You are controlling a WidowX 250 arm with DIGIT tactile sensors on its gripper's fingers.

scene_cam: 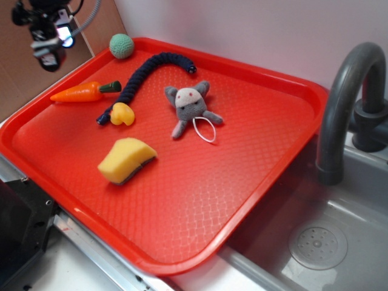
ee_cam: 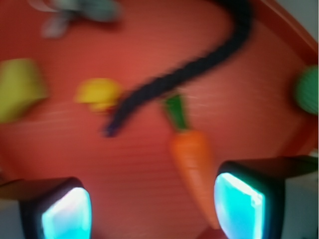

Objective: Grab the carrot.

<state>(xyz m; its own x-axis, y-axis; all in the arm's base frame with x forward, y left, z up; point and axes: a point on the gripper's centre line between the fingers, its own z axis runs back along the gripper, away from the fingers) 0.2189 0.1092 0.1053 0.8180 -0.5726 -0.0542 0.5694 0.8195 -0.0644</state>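
No legible text, seemingly

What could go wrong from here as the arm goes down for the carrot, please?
1. In the wrist view the carrot sits off-centre, close to one finger of the open end effector; a straight descent might land on it or knock it away.
2. The dark rope lies just beyond the carrot's green stem, so it could get caught.
3. The carrot looks glossy and tapered, so it may slip out.

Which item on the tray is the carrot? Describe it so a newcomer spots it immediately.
Start at the red tray beside the sink, then go to its far left edge, below the green ball. The carrot lies there beside the dark braided rope: glossy orange, pointed, green-stemmed, unlike the yellow duck and sponge.
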